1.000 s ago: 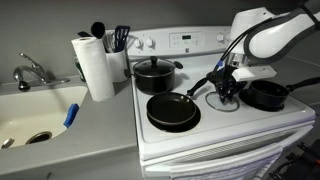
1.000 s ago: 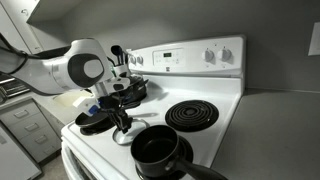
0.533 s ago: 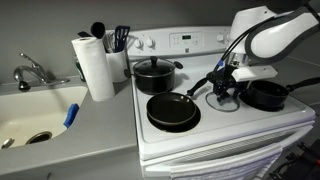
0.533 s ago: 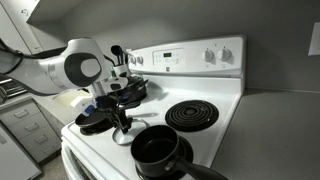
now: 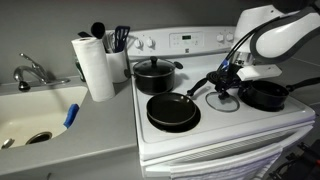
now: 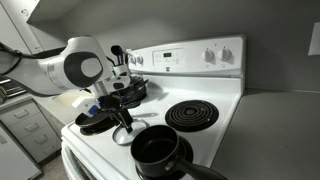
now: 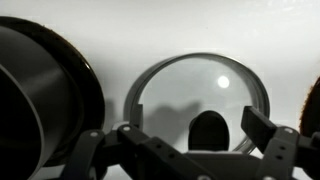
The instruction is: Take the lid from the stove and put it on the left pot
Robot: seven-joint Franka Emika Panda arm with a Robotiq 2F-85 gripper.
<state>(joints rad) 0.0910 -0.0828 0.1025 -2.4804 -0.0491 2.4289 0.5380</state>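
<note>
**Gripper (image 5: 226, 92) poised over the lid (image 7: 200, 90)**

Low above the glass it hangs — jaws spread wide, the black knob (image 7: 208, 128) between them. The lid lies flat on the stove (image 5: 222, 126), between the frying pan (image 5: 172, 111) and the left pot (image 5: 265, 96).

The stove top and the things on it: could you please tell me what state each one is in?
Small round clear glass lid: lying flat on the white stove, not gripped.
Pincer: open, fingers either side of the lid's black knob.
Small low black saucepan: uncovered.
Wide black frying pan: uncovered, empty.
Taller black pot: lid on.
Black coil burner: bare, not glowing.
</note>
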